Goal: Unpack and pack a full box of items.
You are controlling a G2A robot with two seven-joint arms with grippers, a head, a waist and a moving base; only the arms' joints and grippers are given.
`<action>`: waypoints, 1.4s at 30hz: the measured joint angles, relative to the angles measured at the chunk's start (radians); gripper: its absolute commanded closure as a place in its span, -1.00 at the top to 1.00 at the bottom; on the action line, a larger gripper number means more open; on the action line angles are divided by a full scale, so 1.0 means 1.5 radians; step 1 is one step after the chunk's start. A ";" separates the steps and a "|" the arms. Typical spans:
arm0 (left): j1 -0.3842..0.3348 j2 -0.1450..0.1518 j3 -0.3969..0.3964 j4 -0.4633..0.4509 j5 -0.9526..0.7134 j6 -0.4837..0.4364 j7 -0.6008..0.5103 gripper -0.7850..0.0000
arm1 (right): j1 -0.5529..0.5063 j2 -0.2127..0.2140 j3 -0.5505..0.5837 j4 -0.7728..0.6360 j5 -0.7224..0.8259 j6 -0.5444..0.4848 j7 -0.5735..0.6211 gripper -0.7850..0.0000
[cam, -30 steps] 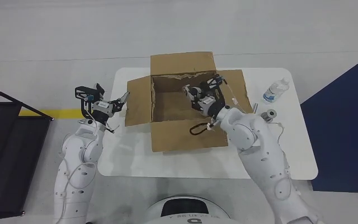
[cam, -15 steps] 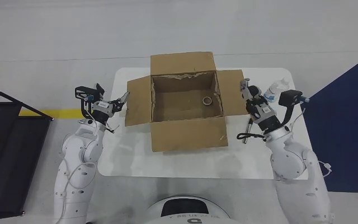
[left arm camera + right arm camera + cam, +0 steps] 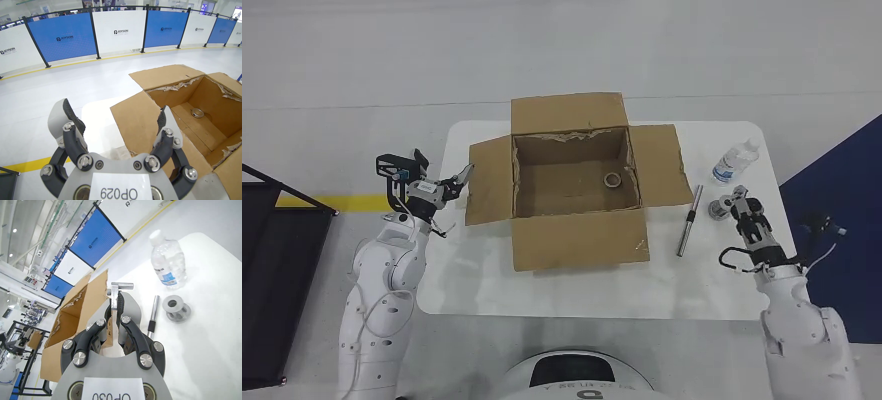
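An open cardboard box stands mid-table with a metal ring on its floor. My left gripper hovers open just off the box's left flap; its wrist view shows empty fingers, the box and the ring. My right gripper is over the table's right side, shut on a flat metal part with a crossbar. Below it lie a metal rod, a metal spool and a clear water bottle.
The white table has bare room in front of the box and at its right front. The rod lies beside the box's right flap, the bottle behind it near the right edge. A dark rack stands left of the table.
My right arm has come out of the box and swung to the table's right side, above the spool, carrying the metal part. The left arm has stayed still.
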 measured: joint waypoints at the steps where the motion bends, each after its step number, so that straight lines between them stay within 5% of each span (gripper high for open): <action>1: 0.000 0.000 0.000 0.000 0.000 0.000 0.000 1.00 | 0.006 0.000 0.005 0.013 0.017 0.003 0.008 -1.00; 16: 0.000 0.000 0.000 0.000 0.000 0.000 0.000 1.00 | 0.108 0.005 -0.013 0.161 -0.022 0.253 0.093 -1.00; 27: 0.000 0.000 0.000 0.000 0.000 0.000 0.000 1.00 | 0.154 0.010 -0.052 0.186 -0.100 0.338 0.160 -1.00; 32: 0.000 0.000 0.000 0.000 0.000 0.000 0.000 1.00 | 0.160 0.012 -0.074 0.176 -0.142 0.368 0.199 -0.59; 35: 0.000 0.000 0.000 0.000 0.000 0.000 0.000 1.00 | 0.168 0.013 -0.084 0.175 -0.157 0.375 0.215 -0.09; 38: 0.000 0.000 0.000 0.000 0.000 0.000 0.000 1.00 | 0.167 0.013 -0.084 0.166 -0.160 0.382 0.217 1.00; 42: 0.000 0.000 0.000 0.000 0.000 0.000 0.000 1.00 | 0.147 0.014 -0.073 0.136 -0.167 0.396 0.211 1.00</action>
